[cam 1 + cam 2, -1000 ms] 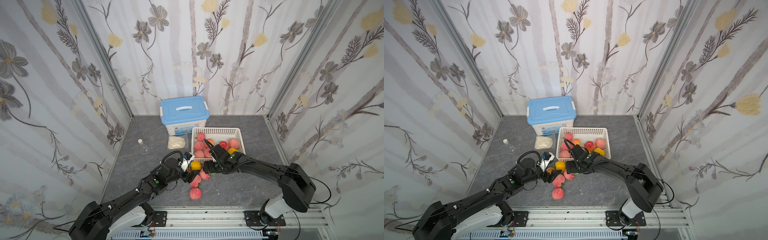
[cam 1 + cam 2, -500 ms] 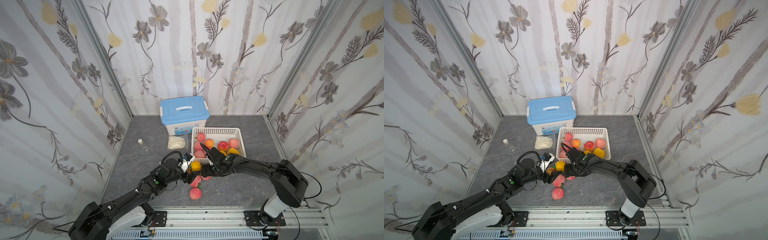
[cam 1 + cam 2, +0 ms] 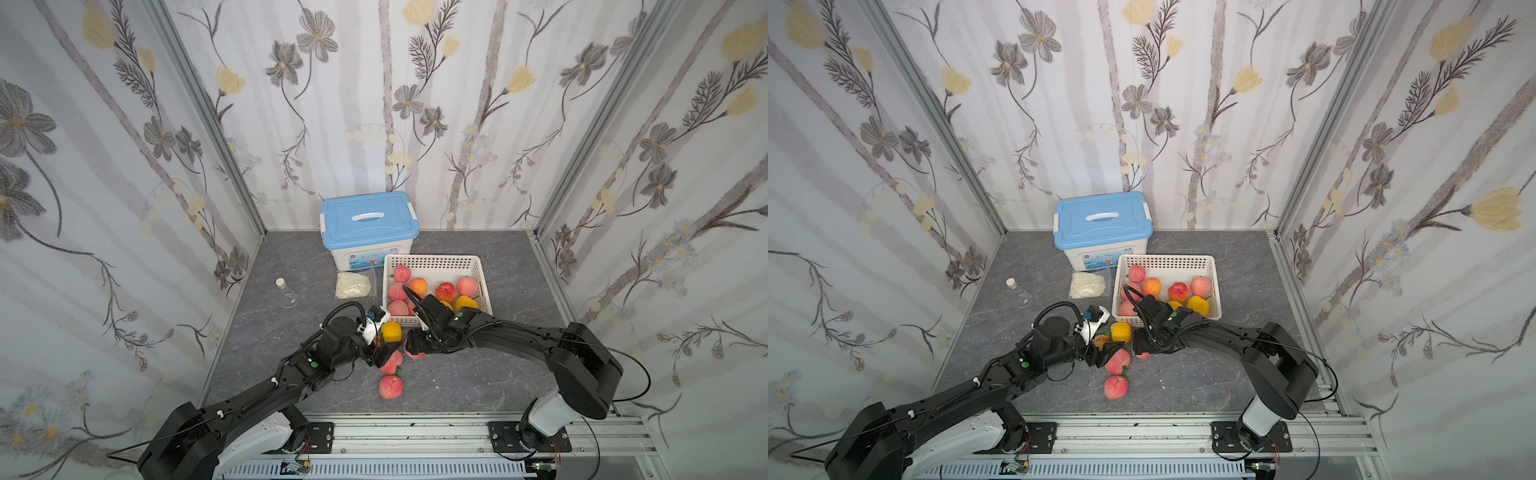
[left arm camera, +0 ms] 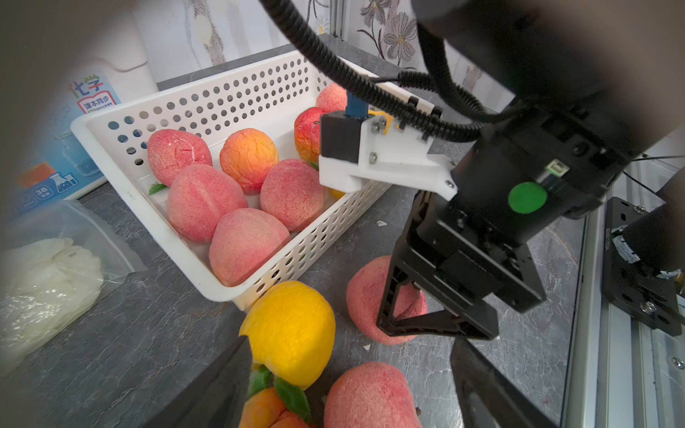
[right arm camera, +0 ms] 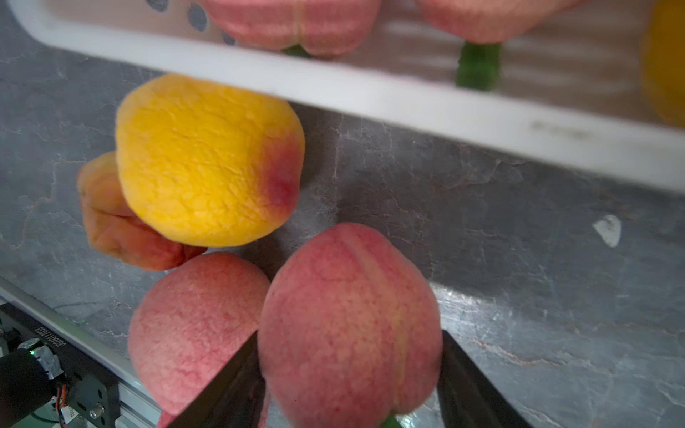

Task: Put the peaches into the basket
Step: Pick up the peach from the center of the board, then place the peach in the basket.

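The white basket (image 3: 432, 262) sits on the grey table (image 3: 490, 374), and everything worth watching crowds its near wall. Inside it lie the stored peaches (image 4: 202, 202): pink ones packed along the side toward the left arm, then an orange-blushed one, a red one and a yellow one further along; some are hidden under the right arm in both top views.

Just outside the basket's near wall, the right gripper (image 3: 414, 347) is down at table level over a pink peach (image 5: 348, 326). In the right wrist view its two black fingers (image 5: 237, 374) lie against either flank of that fruit, a middling-wide hold with the peach filling the gap; the fruit appears to rest on the table.

The left gripper (image 3: 383, 351) is close beside it, also just off the basket's near wall. Its jaws stand wide, gripping nothing; between them sit a yellow peach (image 4: 293, 329) close by the basket's corner, a crumpled orange peach (image 4: 261, 411) against it, and a second pink peach (image 4: 370, 396). Whether a finger touches any of them I cannot tell.

One lone peach (image 3: 390, 386) lies further from the basket, toward the rail. Behind the basket's far corner stands a white box with a blue lid (image 3: 368, 218); a whitish bag (image 3: 352, 285) lies just beside the basket's wall on the left arm's side, and a small clear flask (image 3: 286, 293) sits well beyond that.
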You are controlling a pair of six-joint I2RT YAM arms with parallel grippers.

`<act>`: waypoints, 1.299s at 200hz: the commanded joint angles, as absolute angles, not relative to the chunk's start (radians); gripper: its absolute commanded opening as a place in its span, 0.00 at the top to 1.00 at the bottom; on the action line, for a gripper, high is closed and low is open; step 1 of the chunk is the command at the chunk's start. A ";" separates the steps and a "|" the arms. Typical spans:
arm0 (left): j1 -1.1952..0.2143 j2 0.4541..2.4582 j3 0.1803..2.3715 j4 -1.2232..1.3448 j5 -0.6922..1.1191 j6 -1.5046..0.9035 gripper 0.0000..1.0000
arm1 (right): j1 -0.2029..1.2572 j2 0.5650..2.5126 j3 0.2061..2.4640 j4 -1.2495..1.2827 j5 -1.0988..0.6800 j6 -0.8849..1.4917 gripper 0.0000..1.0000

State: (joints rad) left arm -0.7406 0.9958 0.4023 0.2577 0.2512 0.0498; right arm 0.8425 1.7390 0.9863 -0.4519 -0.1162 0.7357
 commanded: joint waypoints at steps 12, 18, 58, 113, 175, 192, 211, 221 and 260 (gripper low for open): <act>-0.740 1.002 0.405 0.306 0.259 0.064 0.15 | 0.841 1.649 1.012 -0.520 -0.042 0.719 0.36; -0.741 1.003 0.405 0.306 0.261 0.062 0.15 | 0.841 1.628 1.018 -0.540 -0.034 0.718 0.36; -0.740 1.005 0.405 0.310 0.262 0.061 0.15 | 0.776 1.499 1.080 -0.667 0.006 0.671 0.36; -0.741 1.006 0.408 0.305 0.259 0.060 0.14 | 0.556 1.574 1.267 -0.689 0.059 0.489 0.36; -0.741 1.000 0.410 0.298 0.253 0.063 0.14 | 0.428 1.930 1.580 -0.665 0.158 0.371 0.36; -0.742 1.003 0.410 0.296 0.253 0.062 0.14 | 0.406 1.998 1.650 -0.669 0.174 0.357 0.36; -0.742 1.005 0.414 0.293 0.249 0.064 0.14 | 0.390 2.070 1.720 -0.707 0.196 0.336 0.35; -0.743 1.002 0.414 0.292 0.247 0.064 0.14 | 0.381 2.095 1.738 -0.713 0.209 0.327 0.35; -0.742 1.007 0.415 0.291 0.242 0.064 0.13 | 0.346 2.157 1.764 -0.713 0.225 0.321 0.35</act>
State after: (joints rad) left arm -0.7425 1.0031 0.4061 0.2588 0.2531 0.0494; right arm 0.3630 2.1284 1.7462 -0.7071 0.1883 0.3401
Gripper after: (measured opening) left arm 0.866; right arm 0.651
